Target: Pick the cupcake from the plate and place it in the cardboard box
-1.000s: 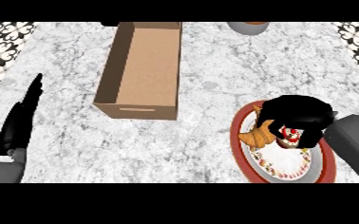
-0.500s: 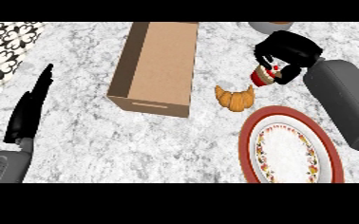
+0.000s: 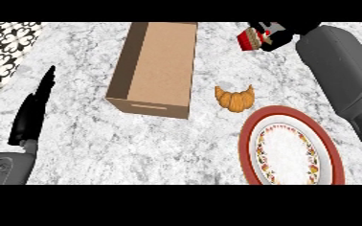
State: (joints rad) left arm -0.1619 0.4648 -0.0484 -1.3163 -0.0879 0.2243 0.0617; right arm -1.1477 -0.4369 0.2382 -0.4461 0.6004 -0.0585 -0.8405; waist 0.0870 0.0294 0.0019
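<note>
The cardboard box (image 3: 161,67) lies open and holds nothing. Right of it and nearer the robot, the plate (image 3: 291,151) is bare: the pick looks done. Beyond the box's far right corner, the right hand (image 3: 283,32) curls round the cupcake (image 3: 249,39); placing remains. Left of the box rests the left hand (image 3: 32,112), fingers straight.
</note>
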